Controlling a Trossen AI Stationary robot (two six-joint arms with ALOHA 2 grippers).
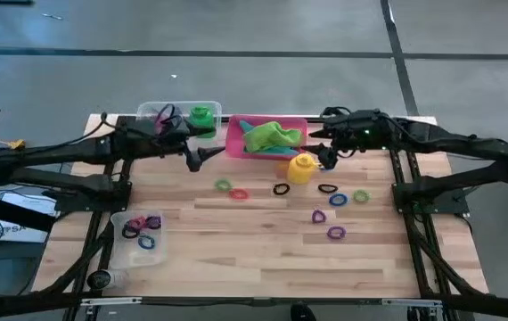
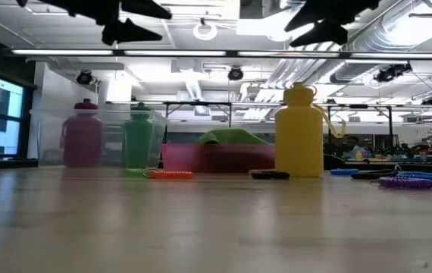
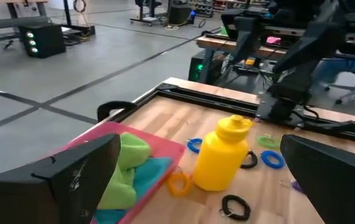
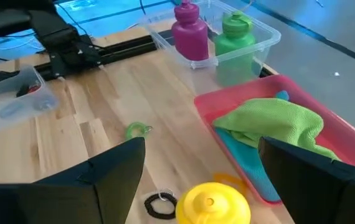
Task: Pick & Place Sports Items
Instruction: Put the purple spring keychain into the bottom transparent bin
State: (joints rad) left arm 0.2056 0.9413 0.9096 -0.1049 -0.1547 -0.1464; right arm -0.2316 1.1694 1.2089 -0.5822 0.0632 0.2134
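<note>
Yellow bottle stands upright on the desk, just beside the pink tray that holds the green cloth, with its long axis vertical. The right gripper hangs above it with fingers spread and empty, the bottle's cap almost directly beneath them in the right wrist view. The left gripper, also open and empty, sits farther off past the tray. So the right arm is nearer.
</note>
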